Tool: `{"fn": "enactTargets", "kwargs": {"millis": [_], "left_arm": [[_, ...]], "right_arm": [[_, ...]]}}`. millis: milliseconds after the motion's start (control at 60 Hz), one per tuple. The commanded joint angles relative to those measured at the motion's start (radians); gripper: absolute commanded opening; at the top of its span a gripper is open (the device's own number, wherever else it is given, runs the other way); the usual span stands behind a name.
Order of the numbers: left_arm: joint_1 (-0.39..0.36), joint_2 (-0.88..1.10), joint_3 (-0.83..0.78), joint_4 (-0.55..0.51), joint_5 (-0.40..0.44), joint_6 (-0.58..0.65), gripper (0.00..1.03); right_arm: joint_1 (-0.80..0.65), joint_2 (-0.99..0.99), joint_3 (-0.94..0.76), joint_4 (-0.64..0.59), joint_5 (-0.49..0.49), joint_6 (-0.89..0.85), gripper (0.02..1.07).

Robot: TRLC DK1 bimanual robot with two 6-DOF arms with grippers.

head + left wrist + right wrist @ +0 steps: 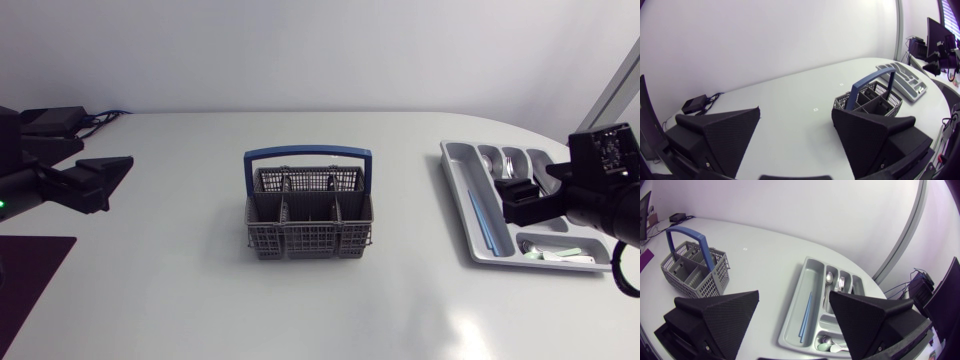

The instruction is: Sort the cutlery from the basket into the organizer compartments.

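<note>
Head view showed the basket [308, 240] standing mid-surface [180, 300], handle up. Its cells looked bare, as far as the mesh let me judge. The organizer [460, 190] lay well apart from it on the right side, under the right arm.

In the right wrist view the organizer held a spoon [829, 277] and a fork [841, 284] in neighbouring short compartments. A blue piece [806, 312] lay in the long one, and small pieces [827, 342] lay in the cross compartment nearest the pincer; what those were I could not tell. The right pincer [794, 295] hung over the organizer with its fingers spread wide and nothing between them. The left pincer [796, 112] sat off at the left edge, likewise spread and bare, pointed toward the basket.

By my judgement the sorting was at or near its end, and the step in hand was a check of the basket. To do that well, one arm should look straight down into each cell, since a thin piece could hide behind a divider or the handle. If a piece turned up, grip it mid-handle and lift it straight up clear of the mesh and the handle bar. Then lower it along the matching compartment and release low, so it did not bounce onto its neighbours. The other arm was best held out of the path.
</note>
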State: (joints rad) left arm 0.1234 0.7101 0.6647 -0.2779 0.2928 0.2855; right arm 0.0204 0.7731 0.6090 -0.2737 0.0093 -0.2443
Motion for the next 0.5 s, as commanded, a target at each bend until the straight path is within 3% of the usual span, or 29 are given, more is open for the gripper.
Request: {"fn": "enactTargets", "kwargs": {"millis": [0, 150, 350, 483], "left_arm": [[0.010, -0.054, -0.045, 0.031, -0.006, -0.065, 0.99], [0.013, -0.150, -0.096, 0.075, -0.012, -0.117, 0.99], [-0.021, -0.247, -0.157, 0.094, -0.130, -0.123, 0.99], [-0.033, -0.314, -0.222, 0.117, -0.151, -0.141, 0.99]], "right_arm": [[-0.022, -0.040, -0.049, 0.034, 0.011, -0.007, 1.03], [-0.025, -0.094, -0.098, 0.060, 0.012, -0.012, 1.03], [-0.025, -0.175, -0.146, 0.088, 0.011, -0.066, 1.03], [-0.025, -0.212, -0.193, 0.123, 0.012, -0.090, 1.03]]}}
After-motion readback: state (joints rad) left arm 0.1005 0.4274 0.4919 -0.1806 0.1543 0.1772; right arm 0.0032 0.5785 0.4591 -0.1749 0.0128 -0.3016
